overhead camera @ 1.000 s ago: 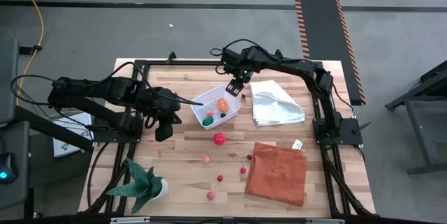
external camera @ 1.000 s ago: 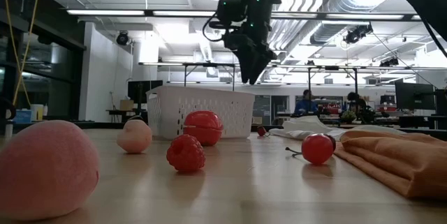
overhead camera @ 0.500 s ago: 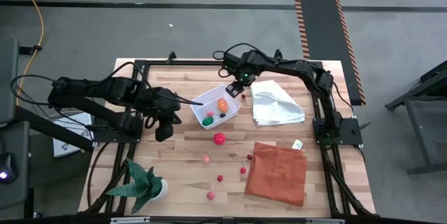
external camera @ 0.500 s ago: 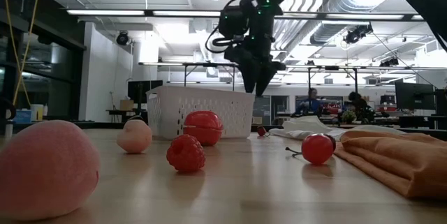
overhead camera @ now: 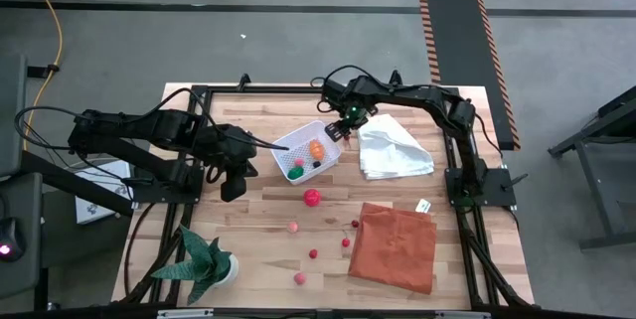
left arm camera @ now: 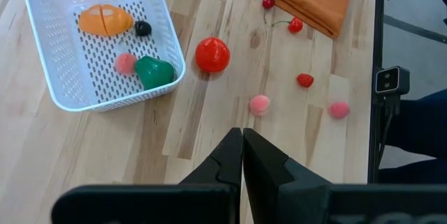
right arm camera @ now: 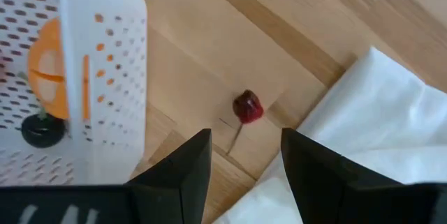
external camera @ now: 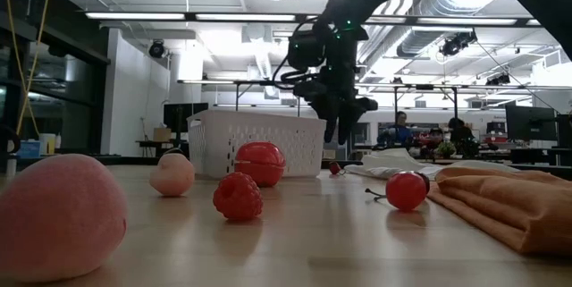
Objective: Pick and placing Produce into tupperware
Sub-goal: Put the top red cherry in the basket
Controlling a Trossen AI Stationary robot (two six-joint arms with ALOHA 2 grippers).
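Observation:
The white perforated tupperware (overhead camera: 310, 152) stands on the table's middle and holds an orange piece (left arm camera: 105, 20), a green one (left arm camera: 155, 70), a pink one and a small black one. A dark-red cherry (right arm camera: 247, 107) lies on the wood between the tub and the white cloth. My right gripper (right arm camera: 244, 158) hangs open above it, pointing down, touching nothing. More produce lies nearer the front: a red ball (overhead camera: 312, 197), pink balls and small cherries. My left gripper (left arm camera: 242, 144) is shut and empty, held above the table left of the tub.
A white cloth (overhead camera: 393, 150) lies right of the tub, close to the cherry. An orange cloth (overhead camera: 394, 247) covers the near right of the table. A green spiky potted plant (overhead camera: 204, 264) stands at the near left corner. Dark frame rails run along the table's edges.
My right gripper has sunk toward the table and drifted a little from the tub's far right corner toward the white cloth, rolling its wrist on the way. Its fingers stay apart as before. The produce and the tub have not moved.

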